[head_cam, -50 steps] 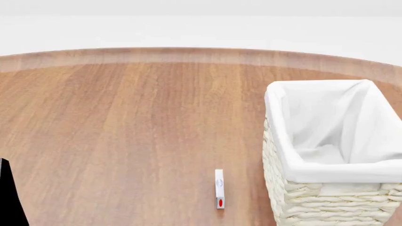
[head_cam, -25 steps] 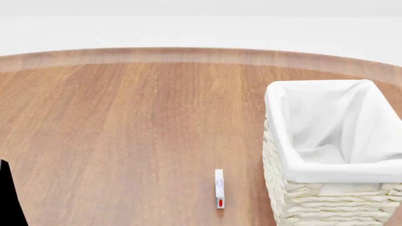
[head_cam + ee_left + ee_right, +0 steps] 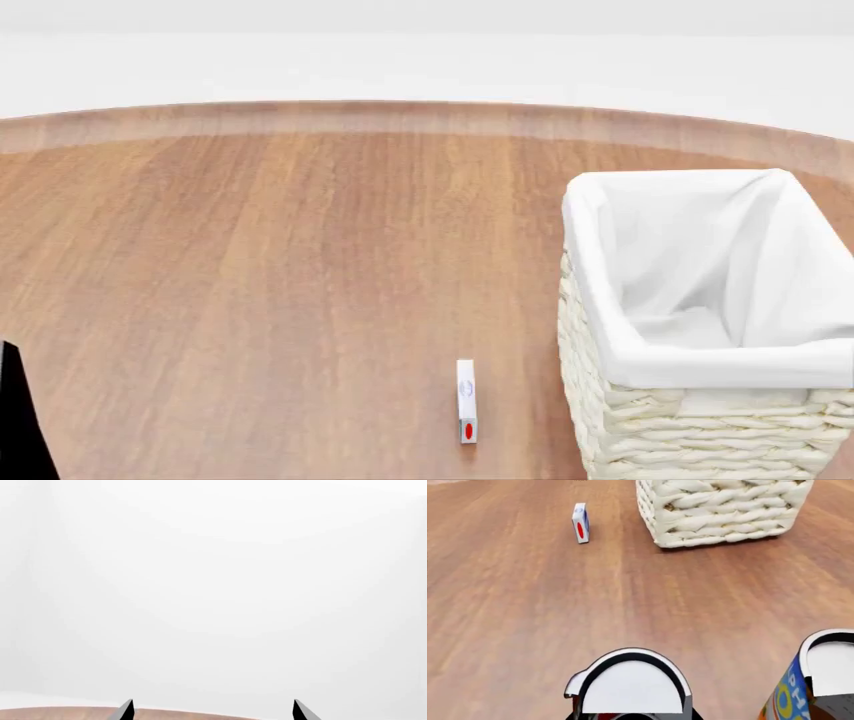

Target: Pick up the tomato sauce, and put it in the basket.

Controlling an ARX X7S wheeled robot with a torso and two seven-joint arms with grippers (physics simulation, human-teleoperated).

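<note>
The left gripper (image 3: 212, 712) is showing two black fingertips spread apart with nothing between them, pointing off past the table edge, nowhere near the basket (image 3: 694, 440). The right gripper's fingertips are just showing at the bottom of its wrist view, apart, on either side of the tomato sauce.

The tomato sauce (image 3: 627, 685) is sitting right under the right wrist camera, well apart from the basket on the robot's side of it, with only its pale top and a sliver of red label peeking in. The blue-and-yellow can (image 3: 790, 695) is standing on that same side of the basket, and a little white box (image 3: 580, 522) is standing near the basket's wall.

Probably it's handling like a stiff, fairly heavy can with a slick label. Squeezing across the round side around mid-height looks safest.
</note>
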